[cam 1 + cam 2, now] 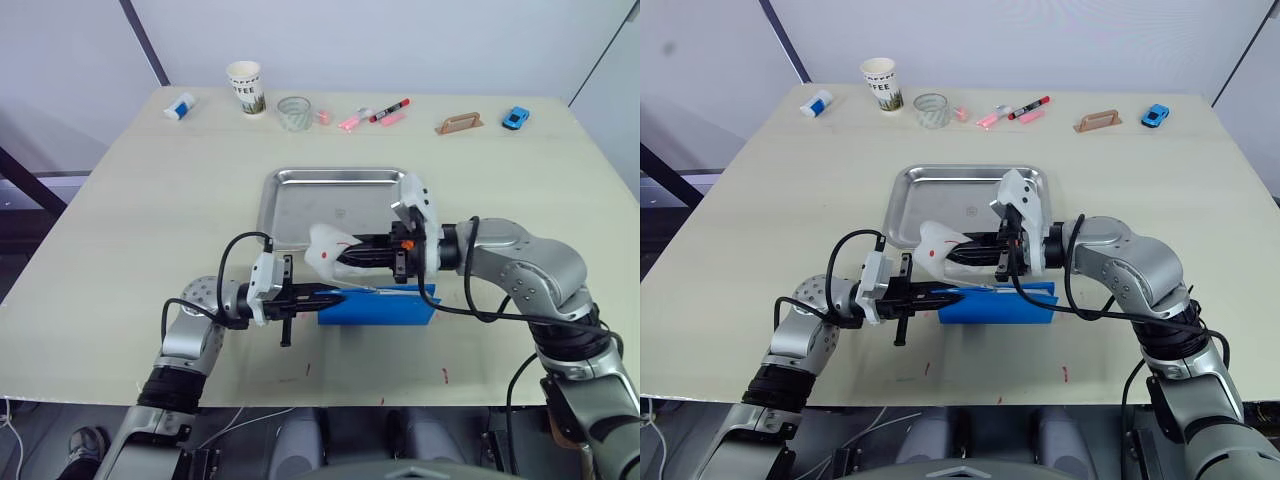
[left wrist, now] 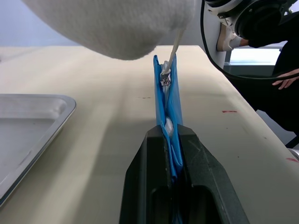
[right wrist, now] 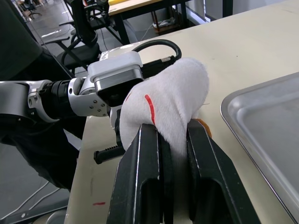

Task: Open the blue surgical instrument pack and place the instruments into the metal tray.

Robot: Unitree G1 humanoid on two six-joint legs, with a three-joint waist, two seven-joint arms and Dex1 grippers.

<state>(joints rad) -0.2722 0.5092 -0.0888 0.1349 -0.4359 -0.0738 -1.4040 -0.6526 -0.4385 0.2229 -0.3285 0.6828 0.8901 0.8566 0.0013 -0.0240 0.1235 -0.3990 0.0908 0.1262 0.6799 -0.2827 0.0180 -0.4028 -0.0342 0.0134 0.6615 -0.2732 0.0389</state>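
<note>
Here, near front edge of table point(image 1: 120, 250), slightly L of centre: L gripper point(image 1: 312, 296) clamped on end of blue surgical instrument pack point(image 1: 385, 306) — fingers point(image 2: 145, 172) closed tight on blue fabric in L wrist view. Pack held upright just short of metal tray point(image 1: 300, 200), near its front rim, with long side along front edge. Just above pack: R gripper point(image 1: 355, 252) pinching white plush charm on zip pull w/ a red mark, lifted clear of pack & bulging out past fingers point(image 3: 142, 172); a thin white strip running from charm down to pack. Charm held short of tray's front rim. Tray at mid-table, shiny, bare inside where visible. Instruments not discernible — pack contents hidden. A few small red marks on tabletop by front edge. Along far edge, L to R: small blue-white item point(image 1: 180, 106), paper cup point(image 1: 245, 87), clear glass point(image 1: 294, 113), pink & red markers point(image 1: 372, 117), brown block point(image 1: 460, 123), blue toy car point(image 1: 515, 117) toward far R corner.
</note>
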